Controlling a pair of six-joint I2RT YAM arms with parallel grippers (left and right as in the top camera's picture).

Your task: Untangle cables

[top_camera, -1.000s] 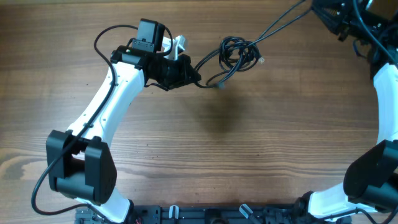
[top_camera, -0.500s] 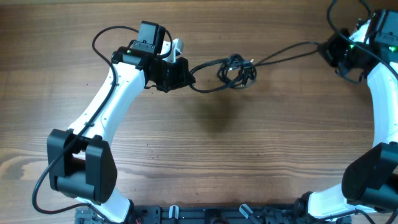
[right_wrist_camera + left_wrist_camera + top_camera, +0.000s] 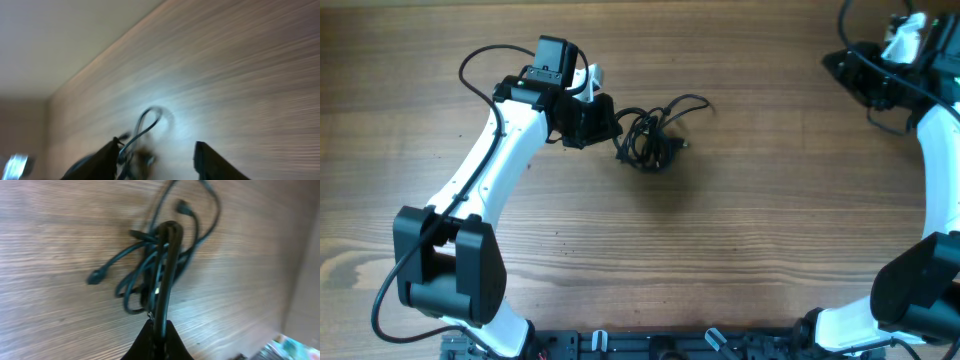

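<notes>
My left pincer [image 3: 611, 133] is pressed together on one strand of the cables [image 3: 655, 132], a thin, glossy black knot of loops with small plugs, lying just right of it. Matte wood-grain table [image 3: 740, 240] lies open around the knot. My right pincer [image 3: 842, 66] is spread and empty, well apart at far right.

Wood-grain table [image 3: 720, 250]; tangled black cables [image 3: 646, 141] at upper centre.
</notes>
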